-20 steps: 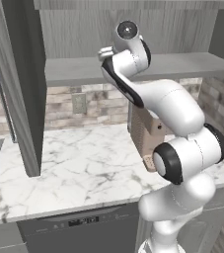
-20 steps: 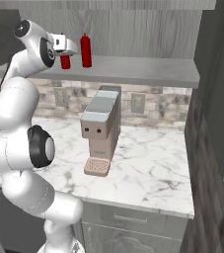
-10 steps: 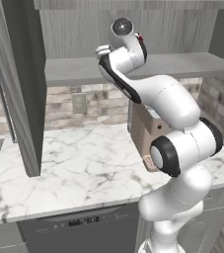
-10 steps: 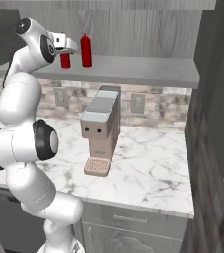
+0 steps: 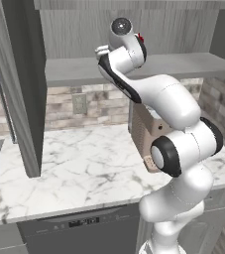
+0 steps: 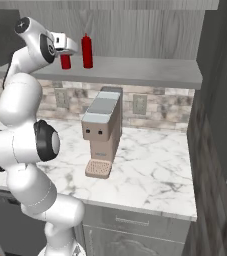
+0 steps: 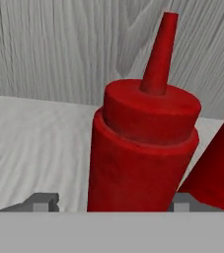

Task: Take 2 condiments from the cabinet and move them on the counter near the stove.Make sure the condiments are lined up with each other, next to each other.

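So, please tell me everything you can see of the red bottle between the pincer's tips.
The red squeeze bottle is a slim, plastic-looking cylinder with a stepped shoulder and tapered nozzle. It stands upright on the pale cabinet shelf, before the wood-grain back wall, beside its twin. The pincer brackets its body; contact cannot be judged.

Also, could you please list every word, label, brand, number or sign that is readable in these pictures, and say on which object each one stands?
No text can be read.
Red squeeze bottles on the cabinet shelf: plain red, no label.
Coffee machine: no brand or marking visible.
Dishwasher control strip under the counter: small light marks, too small and blurred to read.
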Controlling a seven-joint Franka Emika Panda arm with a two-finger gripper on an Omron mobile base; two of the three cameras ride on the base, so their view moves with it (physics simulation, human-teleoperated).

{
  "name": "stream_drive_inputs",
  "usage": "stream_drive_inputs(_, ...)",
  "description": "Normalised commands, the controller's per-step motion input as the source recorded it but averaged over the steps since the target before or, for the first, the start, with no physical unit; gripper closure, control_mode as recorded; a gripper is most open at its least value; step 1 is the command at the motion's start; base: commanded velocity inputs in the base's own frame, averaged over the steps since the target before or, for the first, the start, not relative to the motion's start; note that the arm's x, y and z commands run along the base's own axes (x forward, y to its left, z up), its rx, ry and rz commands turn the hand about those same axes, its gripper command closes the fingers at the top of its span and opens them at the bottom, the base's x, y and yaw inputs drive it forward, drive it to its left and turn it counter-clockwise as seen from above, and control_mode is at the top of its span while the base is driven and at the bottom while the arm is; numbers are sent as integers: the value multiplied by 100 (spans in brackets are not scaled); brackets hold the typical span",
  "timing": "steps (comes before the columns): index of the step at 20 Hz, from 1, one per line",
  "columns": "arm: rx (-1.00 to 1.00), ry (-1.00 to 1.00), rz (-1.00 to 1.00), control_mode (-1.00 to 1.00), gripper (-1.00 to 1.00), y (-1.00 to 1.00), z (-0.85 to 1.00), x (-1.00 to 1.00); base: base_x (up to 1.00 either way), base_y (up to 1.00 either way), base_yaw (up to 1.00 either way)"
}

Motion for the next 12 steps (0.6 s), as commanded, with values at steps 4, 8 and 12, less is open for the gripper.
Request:
stream_drive_inputs(4, 0, 0, 0, -100, 100, 0, -16, 0, 0, 0, 0)
stream_drive_inputs(8, 0, 0, 0, -100, 100, 0, -20, 0, 0, 0, 0)
stream_drive_inputs(12, 0, 0, 0, -100, 100, 0, -17, 0, 0, 0, 0)
